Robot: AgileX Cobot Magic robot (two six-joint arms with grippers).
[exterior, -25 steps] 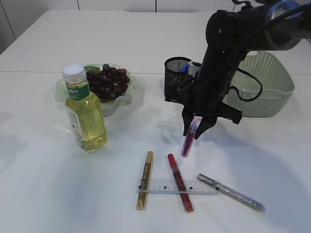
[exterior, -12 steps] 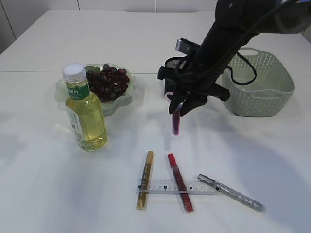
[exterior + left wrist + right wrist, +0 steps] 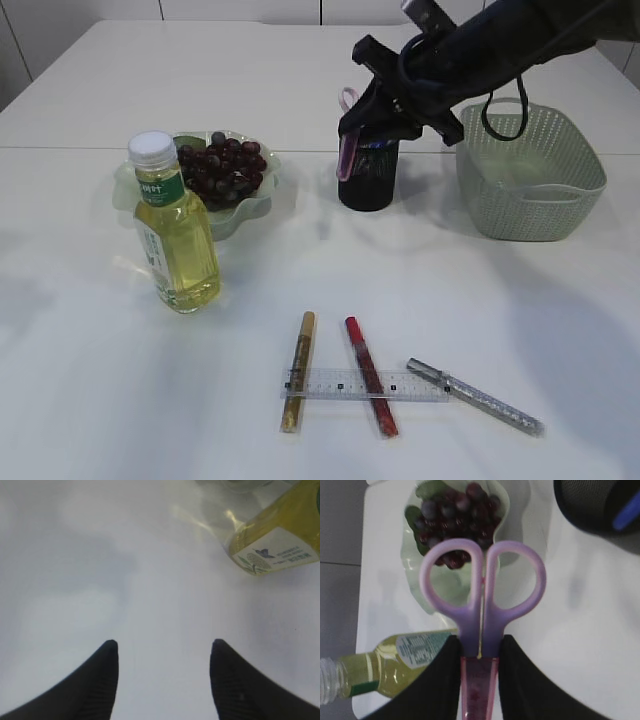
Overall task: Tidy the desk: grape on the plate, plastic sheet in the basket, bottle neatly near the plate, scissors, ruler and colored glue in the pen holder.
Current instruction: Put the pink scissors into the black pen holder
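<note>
My right gripper [image 3: 372,118] is shut on the purple-handled scissors [image 3: 346,150] in their pink sheath. It holds them in the air just left of the black mesh pen holder [image 3: 368,186], handles up. In the right wrist view the scissors [image 3: 482,605] sit between my fingers [image 3: 440,680], over the plate of grapes [image 3: 412,562] and the bottle [image 3: 395,665]. The clear ruler [image 3: 365,385] lies across the gold [image 3: 297,370] and red glue sticks [image 3: 370,390], with a silver one [image 3: 475,398] beside them. The yellow bottle [image 3: 175,225] stands in front of the plate [image 3: 268,205]. My left gripper [image 3: 164,650] is open above bare table. The plastic sheet is out of view.
The pale green basket [image 3: 530,205] stands right of the pen holder, under my right arm. Something blue [image 3: 625,517] sticks up in the pen holder [image 3: 585,510]. The bottle's base [image 3: 280,535] shows at the upper right of the left wrist view.
My right arm has lifted the scissors up and to the left, from low over the table to beside the pen holder's rim. The left gripper is unchanged.
</note>
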